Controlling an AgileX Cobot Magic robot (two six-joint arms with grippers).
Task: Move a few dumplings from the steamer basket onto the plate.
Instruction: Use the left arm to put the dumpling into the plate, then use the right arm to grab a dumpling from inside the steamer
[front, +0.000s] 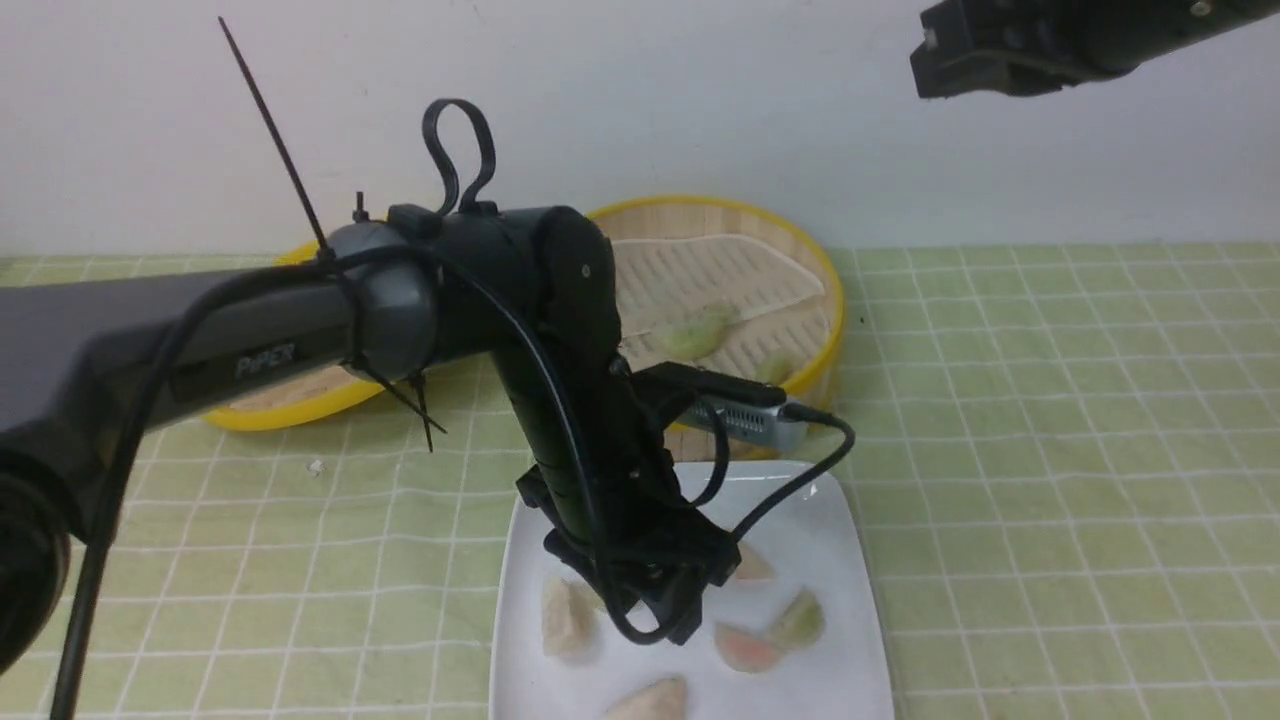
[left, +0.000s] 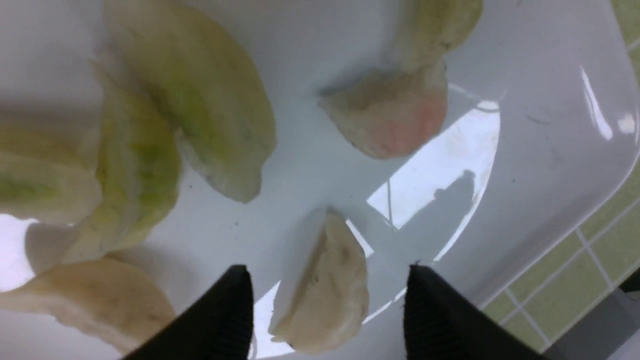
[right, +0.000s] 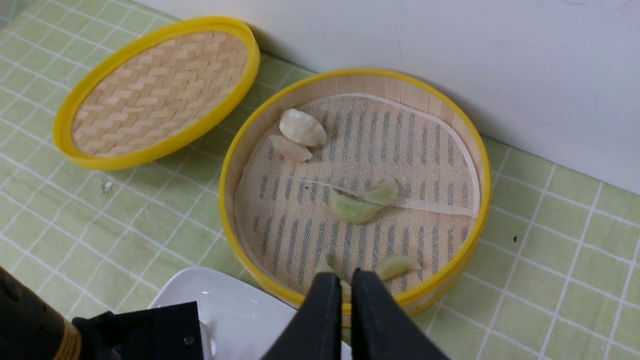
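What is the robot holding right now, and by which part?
Nothing. The left fingers stand open around a whitish dumpling lying on the plate, not touching it; the right fingers are shut, empty.

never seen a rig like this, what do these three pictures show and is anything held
This is a robot with two black arms, each ending in a gripper. One picture looks forward from between the arms; the others come from wrist cameras. On the green checked cloth sit a yellow-rimmed round bamboo steamer basket, a shallow woven lid and a glossy white square plate. Small half-moon dumplings lie in both. The left gripper is open over the plate, a whitish dumpling lying loose between its jaws. The right gripper is shut and empty.
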